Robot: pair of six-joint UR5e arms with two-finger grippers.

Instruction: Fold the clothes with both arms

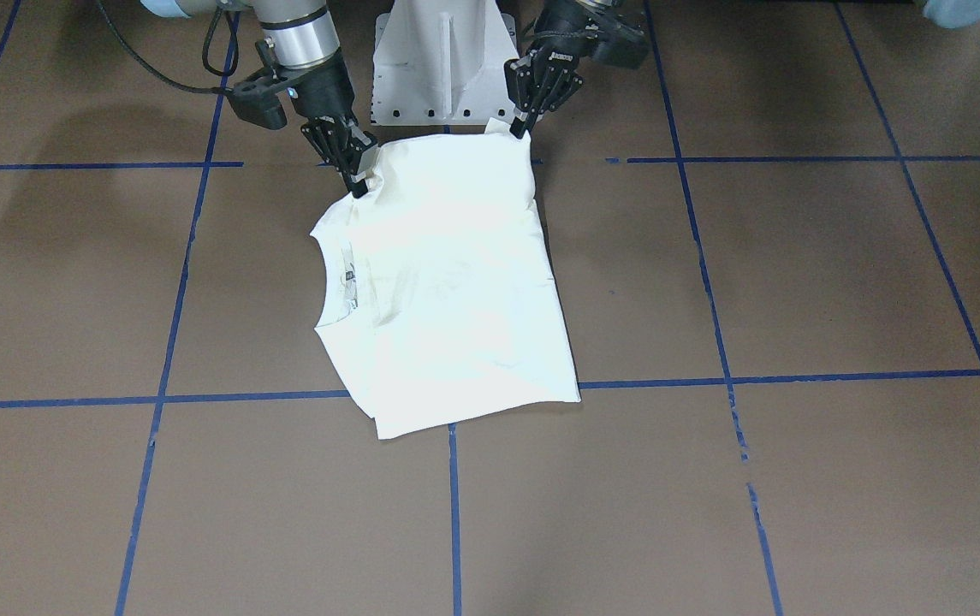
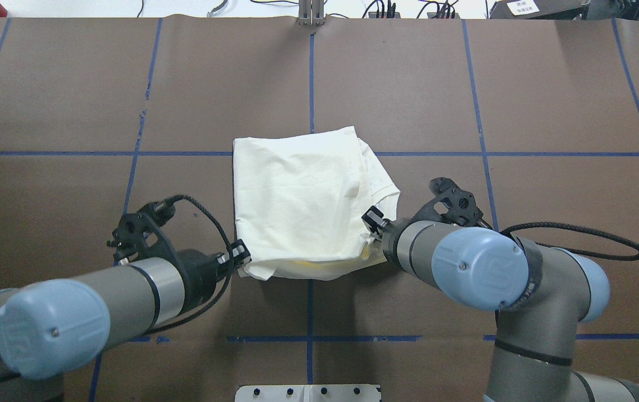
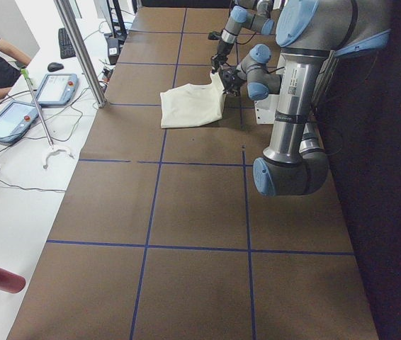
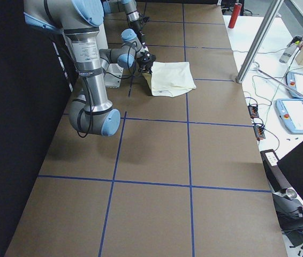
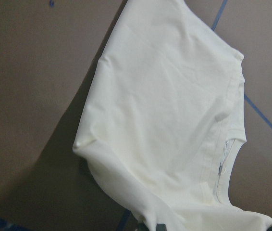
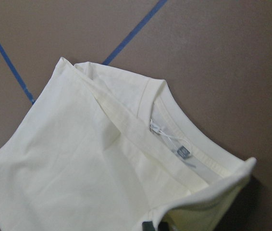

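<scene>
Seen from overhead, out from the white pedestal and to its left: left gripper, clenched on the T-shirt at a corner on the pedestal side. Holds that corner raised well off the table.

Straight ahead of the pedestal: lies as a compact, roughly square packet, plain side up. Shows no sleeves, so presumably tucked inside. Shows a hint of yellow under the lifted pedestal-side edge. Rests flat along the edge away from the pedestal.

To the pedestal's right: right gripper, pinched shut on the cloth beside the ribbed neckline, with a sewn label just inside it.

Looks well past halfway: sleeves and sides apparently folded in, both pedestal-side corners in hand. Probably left to do: carrying that edge away from the pedestal onto the far edge, then letting go. Cannot tell whether a further fold is wanted after that.
</scene>
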